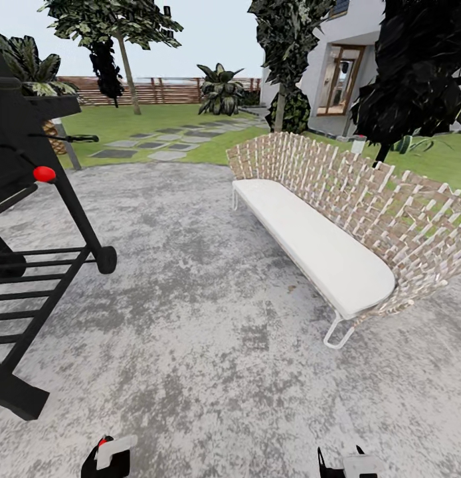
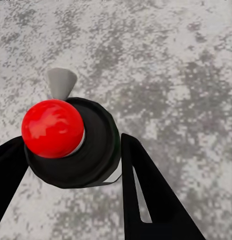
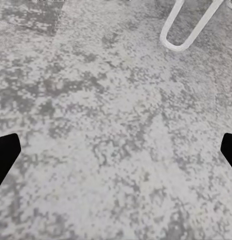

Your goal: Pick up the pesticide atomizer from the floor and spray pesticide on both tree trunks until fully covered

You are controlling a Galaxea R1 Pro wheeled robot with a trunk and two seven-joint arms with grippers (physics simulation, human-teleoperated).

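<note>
The left gripper [image 2: 70,165] is clamped on the atomizer [image 2: 70,145]: in the left wrist view its two black fingers [image 2: 151,195] press on both sides of the black top, with the red button toward the camera and a small grey nozzle pointing forward, away from the wrist. The bottle's long axis seems to run down toward the mottled grey paving [image 1: 190,299], so it is held about upright. In the head view the same bottle shows at the lower edge, well left of the middle. The right gripper [image 3: 116,150] is apart and holds nothing; between its finger tips I see only paving and a white bench leg [image 3: 178,30]. The picking up is done, so I judge the next step is the drive to the trees. They lie ahead and far: a pale leaning trunk [image 1: 129,76] stands on the lawn [image 1: 157,119] in front of the wooden fence [image 1: 171,89], and a second trunk [image 1: 279,106] stands near the house [image 1: 337,73]; I cannot tell for sure that these are the two to spray. The open way goes forward between the black grill [image 1: 31,219] on the left and the woven bench [image 1: 337,212] on the right, and then over the stepping stones [image 1: 151,143]. The gap looks wide, but the grill wheel and the near bench leg are the edges to watch.
</note>
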